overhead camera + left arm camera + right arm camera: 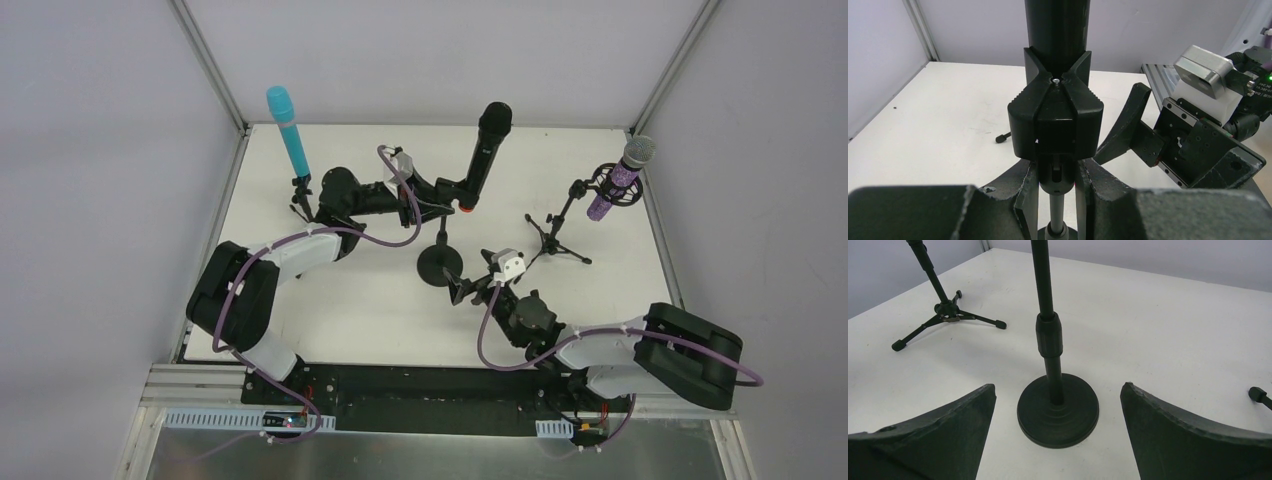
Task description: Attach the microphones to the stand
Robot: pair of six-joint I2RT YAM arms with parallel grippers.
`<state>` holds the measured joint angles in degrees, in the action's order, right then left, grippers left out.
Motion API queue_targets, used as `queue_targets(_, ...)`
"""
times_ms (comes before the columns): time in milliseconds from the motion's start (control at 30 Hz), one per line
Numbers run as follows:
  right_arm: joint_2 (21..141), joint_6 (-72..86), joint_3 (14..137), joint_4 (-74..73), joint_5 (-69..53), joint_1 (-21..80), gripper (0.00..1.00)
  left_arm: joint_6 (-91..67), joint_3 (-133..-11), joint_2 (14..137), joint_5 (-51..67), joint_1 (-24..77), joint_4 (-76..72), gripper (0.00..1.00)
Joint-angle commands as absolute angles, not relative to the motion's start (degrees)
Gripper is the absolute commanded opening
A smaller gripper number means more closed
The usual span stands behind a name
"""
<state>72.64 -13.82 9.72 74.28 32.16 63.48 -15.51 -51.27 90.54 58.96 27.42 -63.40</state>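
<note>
White tabletop (330, 300), grey walls (420, 50). Black orange-ringed microphone (487, 150) clipped in black round-base stand (1058, 412); left claw (1056, 167) pinching stand's neck, right claw (1058, 386) spread.

Left claw (447, 190) sits at the stand (437, 266), just beneath the black microphone (489, 140).

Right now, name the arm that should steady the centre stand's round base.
Right. The right gripper is open, facing the round base of the stand, not touching it. The left gripper is shut on that stand just under the clip holding the black microphone.
</note>
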Motion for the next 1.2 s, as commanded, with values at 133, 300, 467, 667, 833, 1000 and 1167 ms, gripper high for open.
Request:
queue_targets(133, 67.3, -12.2, 9.1, 69.0, 33.3, 63.8, 0.99, -13.0, -50.8, 91.4, 61.6, 27.8, -72.4, 0.09)
queue_targets(300, 65.2, -11.3, 8.8, 66.6, 33.7, 63.8, 0.99, -11.0, -50.1, 90.7, 61.0, 27.8, -70.8, 0.6)
queue_targets(467, 63.5, -11.1, 8.4, 65.0, 34.1, 63.7, 0.99, -2.5, -48.8, 87.1, 59.8, 27.6, -62.9, 0.89)
queue_targets(667, 61.5, -11.0, 8.2, 63.1, 34.4, 63.8, 0.99, 2.9, -48.1, 84.9, 58.1, 27.6, -57.9, 0.99)
queue_targets(833, 60.0, -10.4, 8.3, 61.1, 34.4, 63.8, 0.99, 3.8, -48.0, 84.1, 56.4, 27.4, -56.1, 0.99)
queue_targets(1000, 57.0, -8.4, 8.2, 57.2, 34.0, 63.8, 0.99, 8.5, -47.8, 81.9, 52.3, 27.1, -49.7, 0.99)
queue_targets(1167, 51.5, -5.3, 8.4, 50.3, 34.6, 63.8, 0.99, 11.8, -47.7, 79.6, 46.1, 27.1, -43.8, 0.99)
